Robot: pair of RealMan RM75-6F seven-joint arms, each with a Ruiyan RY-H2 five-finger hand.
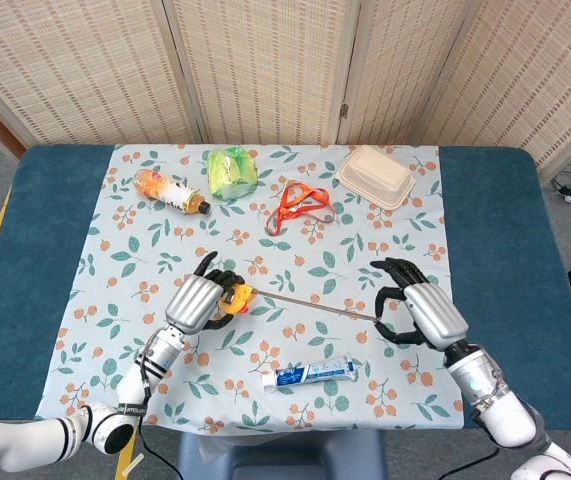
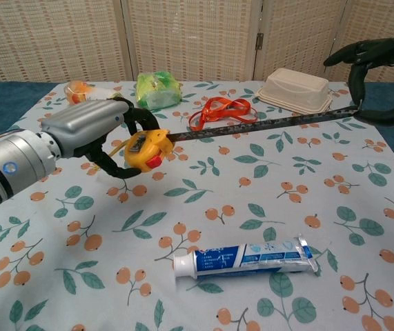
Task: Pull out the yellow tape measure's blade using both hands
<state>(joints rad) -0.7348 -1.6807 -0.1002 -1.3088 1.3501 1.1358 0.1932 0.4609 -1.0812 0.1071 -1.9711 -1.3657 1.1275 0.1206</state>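
At frame centre, left hand (image 1: 193, 303) grips yellow tape measure (image 1: 237, 296); right hand (image 1: 420, 314) pinches blade (image 1: 310, 305) end. Chest view crops right hand. Takeout box (image 1: 374, 176) closed, contents hidden.

No wording can be read anywhere. The toothpaste tube (image 2: 243, 258) carries blue and white print, and the bottle (image 1: 170, 192) a label, both too small to make out.

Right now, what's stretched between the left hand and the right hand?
The tape measure's dark blade, pulled out from the yellow tape measure in the left hand across to the right hand pinching its tip. The head view shows the whole span, above the patterned tablecloth.
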